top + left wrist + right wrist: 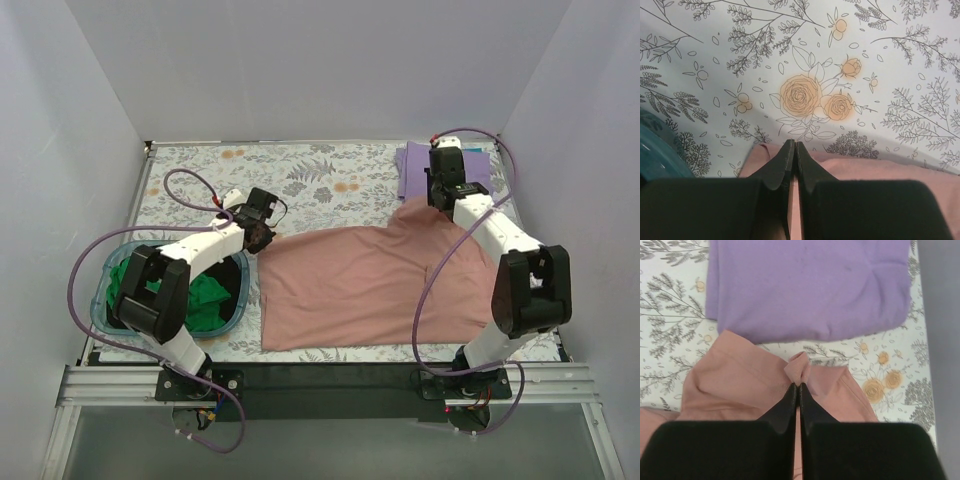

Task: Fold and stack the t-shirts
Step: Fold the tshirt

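My left pincer (794, 145) clamped on the pink t-shirt (370, 285), left edge, my right pincer (797, 386) pinching its upper-right fold (lavender t-shirt (810, 285) just above), floral worktop (715, 50)

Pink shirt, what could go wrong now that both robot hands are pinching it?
1. The right gripper pinches only a tiny pucker of the pink t-shirt, so the cloth might slip out when lifted.
2. The folded purple t-shirt lies just beyond that pinch; a push forward could rumple it.
3. The left gripper seems to grip right at the shirt's edge, a hold that could easily be lost.
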Robot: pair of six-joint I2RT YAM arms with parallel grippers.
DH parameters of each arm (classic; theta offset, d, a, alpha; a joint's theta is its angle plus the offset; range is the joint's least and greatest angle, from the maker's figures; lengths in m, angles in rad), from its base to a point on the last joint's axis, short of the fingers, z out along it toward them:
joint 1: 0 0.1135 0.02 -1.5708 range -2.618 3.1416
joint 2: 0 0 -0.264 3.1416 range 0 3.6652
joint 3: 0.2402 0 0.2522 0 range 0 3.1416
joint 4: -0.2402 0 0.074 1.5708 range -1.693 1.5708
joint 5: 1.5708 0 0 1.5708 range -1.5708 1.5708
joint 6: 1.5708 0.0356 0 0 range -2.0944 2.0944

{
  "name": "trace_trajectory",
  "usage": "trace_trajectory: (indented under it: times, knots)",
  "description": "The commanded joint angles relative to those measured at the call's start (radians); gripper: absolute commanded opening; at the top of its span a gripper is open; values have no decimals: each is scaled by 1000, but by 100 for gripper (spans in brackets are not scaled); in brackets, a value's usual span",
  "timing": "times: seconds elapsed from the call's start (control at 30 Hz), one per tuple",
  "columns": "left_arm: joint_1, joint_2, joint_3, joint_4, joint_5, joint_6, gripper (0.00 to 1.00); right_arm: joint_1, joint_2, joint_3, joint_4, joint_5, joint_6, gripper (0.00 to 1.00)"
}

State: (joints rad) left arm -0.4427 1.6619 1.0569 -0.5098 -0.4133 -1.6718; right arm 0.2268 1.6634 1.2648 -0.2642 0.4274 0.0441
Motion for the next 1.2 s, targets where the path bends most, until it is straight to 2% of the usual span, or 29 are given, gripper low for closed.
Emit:
trace_trajectory:
  times: [0.0, 0.1, 0.27, 0.67, 0.87, 1.1, 1.17]
  knots:
    - [-14, -60, -29, 30, -4, 9, 0, -14, -115, -97, 34, 100, 10, 1]
    - [-34, -99, -61, 39, -9, 7, 0, -29, -209, -189, 22, 143, 23, 1]
    - [-44, -172, -145, 45, 8, -11, 0, -69, -362, -304, -30, 111, 92, 1]
    - [-50, -321, -297, 60, 40, -37, 0, -188, -671, -493, -285, 111, 296, 1]
    - [-48, -366, -340, 62, 62, -55, 0, -216, -772, -559, -360, 109, 355, 1]
    - [-48, -380, -364, 45, 62, -80, 0, -267, -798, -596, -381, 140, 408, 1]
    - [-50, -367, -350, 22, 50, -92, 0, -288, -800, -597, -392, 143, 436, 8]
